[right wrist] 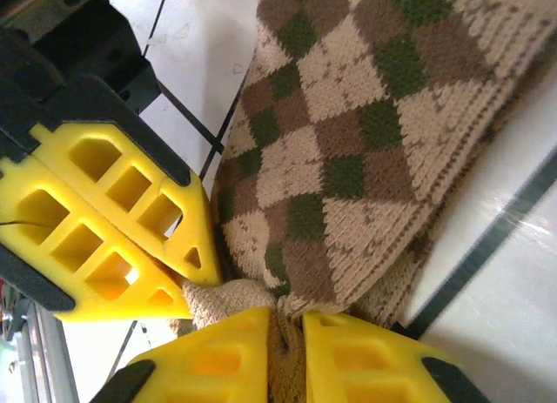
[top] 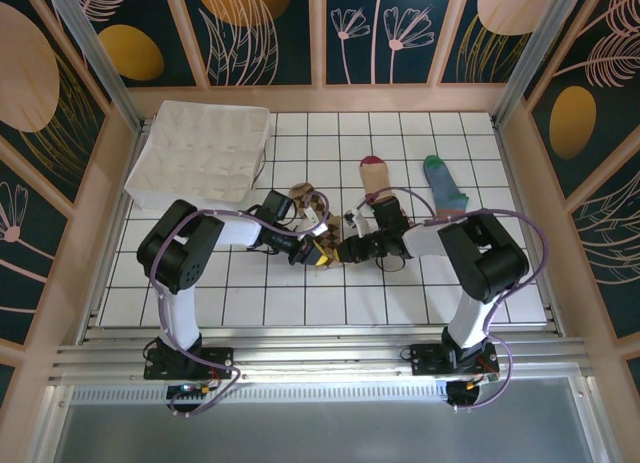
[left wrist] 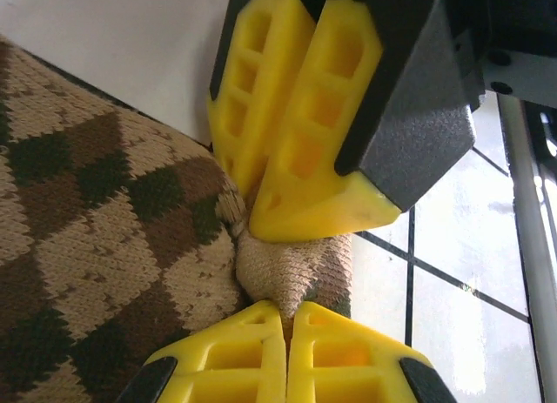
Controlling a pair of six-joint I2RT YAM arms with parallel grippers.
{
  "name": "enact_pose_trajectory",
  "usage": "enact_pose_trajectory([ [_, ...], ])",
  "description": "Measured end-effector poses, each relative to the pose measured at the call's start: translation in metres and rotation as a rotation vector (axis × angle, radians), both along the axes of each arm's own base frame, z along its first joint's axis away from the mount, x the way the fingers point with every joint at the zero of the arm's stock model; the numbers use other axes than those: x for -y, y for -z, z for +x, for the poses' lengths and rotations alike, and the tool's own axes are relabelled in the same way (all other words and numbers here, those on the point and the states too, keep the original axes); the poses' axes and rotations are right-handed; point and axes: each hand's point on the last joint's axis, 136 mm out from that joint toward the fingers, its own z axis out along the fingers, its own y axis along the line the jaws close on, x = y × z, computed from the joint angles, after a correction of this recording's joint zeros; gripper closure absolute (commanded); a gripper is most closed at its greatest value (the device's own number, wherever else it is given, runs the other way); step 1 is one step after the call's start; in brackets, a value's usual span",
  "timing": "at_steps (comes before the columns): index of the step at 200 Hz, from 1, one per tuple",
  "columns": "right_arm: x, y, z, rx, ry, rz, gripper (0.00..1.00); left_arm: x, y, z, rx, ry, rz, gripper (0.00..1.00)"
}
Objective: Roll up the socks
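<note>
Tip to tip at mid-table, the left gripper [left wrist: 287, 314] and right gripper [right wrist: 283, 320] each pinch the same bunched end of the argyle sock [right wrist: 348, 133], jaws drawn nearly together on the knit. Seen from above, the rest of that sock lies flat on the tiled table [top: 300, 303], running toward 11 o'clock from the grip. The red-toed sock [top: 374, 181] lies near at 1 o'clock, the green-toed sock [top: 443, 183] farther off at 2 o'clock. A white tray [top: 205, 153] sits at 10 o'clock.

I count three socks: one tan-and-brown argyle knit sock [top: 306, 199], one beige red-toed fabric sock [top: 373, 179], one blue-grey green-toed fabric sock [top: 445, 186]. One white dimpled tray [top: 205, 148].
</note>
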Motion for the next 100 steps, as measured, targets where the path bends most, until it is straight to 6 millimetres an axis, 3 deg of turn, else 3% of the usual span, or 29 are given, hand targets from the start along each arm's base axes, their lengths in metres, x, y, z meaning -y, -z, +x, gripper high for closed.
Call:
enact_pose_trajectory([
  [7, -0.002, -0.001, 0.001, 0.004, -0.003, 0.0, 0.99, -0.001, 0.0, 0.001, 0.006, -0.01, 0.009, 1.0],
  [22, -0.004, -0.001, 0.002, 0.009, -0.007, -0.012, 1.0, -0.005, -0.001, 0.004, 0.033, -0.036, 0.026, 0.89],
  [34, -0.006, -0.001, 0.002, 0.006, -0.007, -0.029, 1.0, -0.008, -0.002, 0.007, 0.062, -0.065, 0.045, 0.73],
  [36, -0.007, -0.001, 0.002, 0.006, -0.008, -0.032, 1.0, -0.009, -0.003, 0.008, 0.077, -0.066, 0.045, 0.62],
  [38, -0.007, -0.001, 0.003, 0.005, -0.008, -0.035, 1.0, -0.009, -0.004, 0.008, 0.084, -0.069, 0.048, 0.25],
  [39, -0.008, -0.001, 0.003, 0.003, -0.009, -0.037, 1.0, -0.01, -0.004, 0.009, 0.083, -0.077, 0.052, 0.13],
  [42, -0.008, -0.001, 0.003, 0.001, -0.009, -0.041, 1.0, -0.011, -0.005, 0.01, 0.096, -0.085, 0.057, 0.03],
  [67, -0.012, 0.0, 0.006, -0.022, -0.01, -0.082, 1.0, -0.021, -0.025, 0.029, 0.242, -0.17, 0.096, 0.01],
  [100, -0.011, 0.001, 0.008, -0.052, -0.004, -0.119, 1.0, -0.036, -0.075, 0.054, 0.452, -0.301, 0.108, 0.01],
])
